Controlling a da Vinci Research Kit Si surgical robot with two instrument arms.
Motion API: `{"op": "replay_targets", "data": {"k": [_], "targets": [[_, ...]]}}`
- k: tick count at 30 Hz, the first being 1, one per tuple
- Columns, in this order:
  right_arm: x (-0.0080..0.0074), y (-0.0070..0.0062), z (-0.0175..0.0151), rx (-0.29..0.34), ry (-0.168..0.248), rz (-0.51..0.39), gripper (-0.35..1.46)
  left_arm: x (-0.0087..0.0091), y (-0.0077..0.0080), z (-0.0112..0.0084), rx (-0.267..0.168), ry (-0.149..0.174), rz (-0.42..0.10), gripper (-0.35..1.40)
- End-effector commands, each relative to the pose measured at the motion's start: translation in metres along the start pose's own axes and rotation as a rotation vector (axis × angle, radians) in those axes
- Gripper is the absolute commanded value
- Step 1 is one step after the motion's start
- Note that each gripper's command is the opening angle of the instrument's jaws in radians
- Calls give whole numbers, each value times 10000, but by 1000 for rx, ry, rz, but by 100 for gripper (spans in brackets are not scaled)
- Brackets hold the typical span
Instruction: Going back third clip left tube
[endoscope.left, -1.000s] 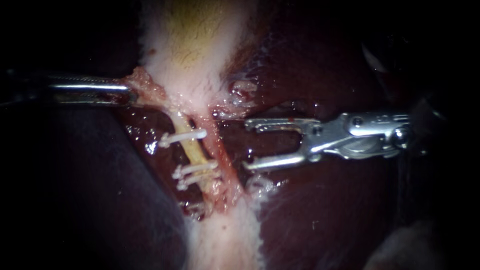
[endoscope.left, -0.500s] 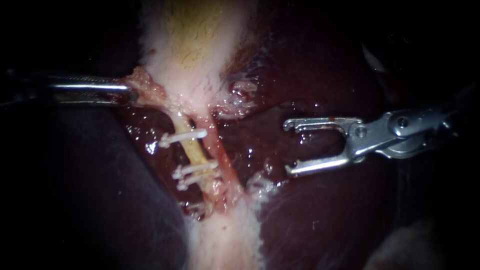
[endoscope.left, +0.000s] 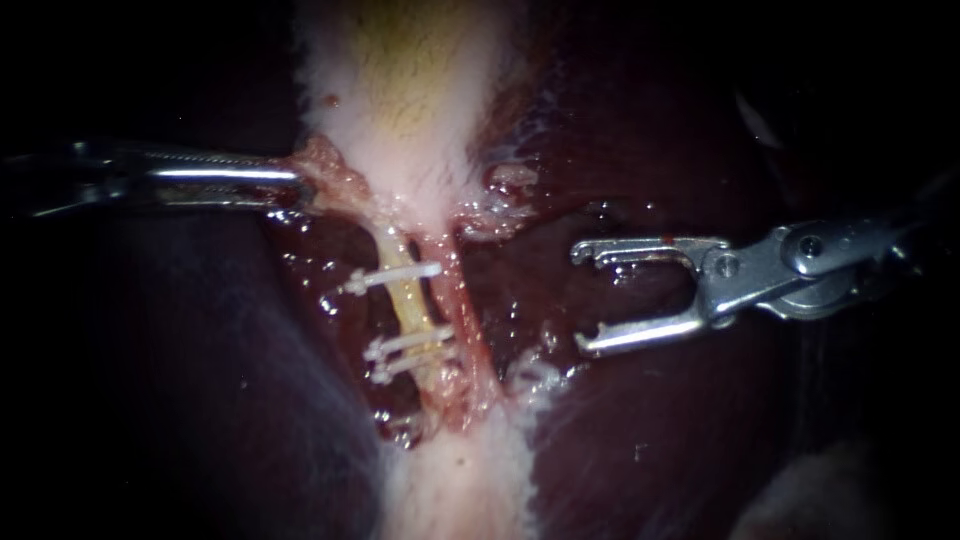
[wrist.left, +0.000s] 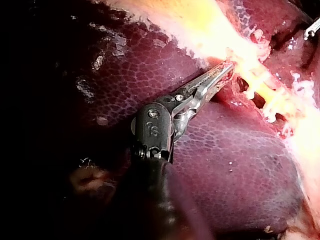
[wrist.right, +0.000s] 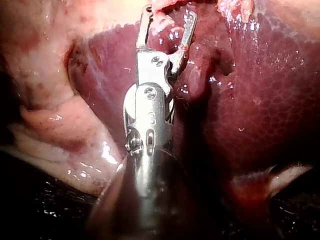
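Gaping right instrument (endoscope.left: 578, 298), clear of clips (endoscope.left: 398, 275)

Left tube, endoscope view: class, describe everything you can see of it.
The left tube is slender, pale yellow and glistening. It slants down from the whitish gallbladder over the dark red liver, close beside a pinker tube on its right. White clips cross it: an upper clip and two lower clips set close together. The right instrument stands apart and does not touch it.
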Motion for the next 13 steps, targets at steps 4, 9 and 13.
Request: {"op": "replay_targets", "data": {"k": [4, 9, 13], "targets": [[1, -1, 0, 0, 0, 0, 50, -3, -4, 7, 0, -1, 0, -35], [1, -1, 0, 0, 0, 0, 50, -3, -4, 7, -1, -1, 1, -35], [1, -1, 0, 0, 0, 0, 50, -3, -4, 7, -1, -1, 1, -35]]}}
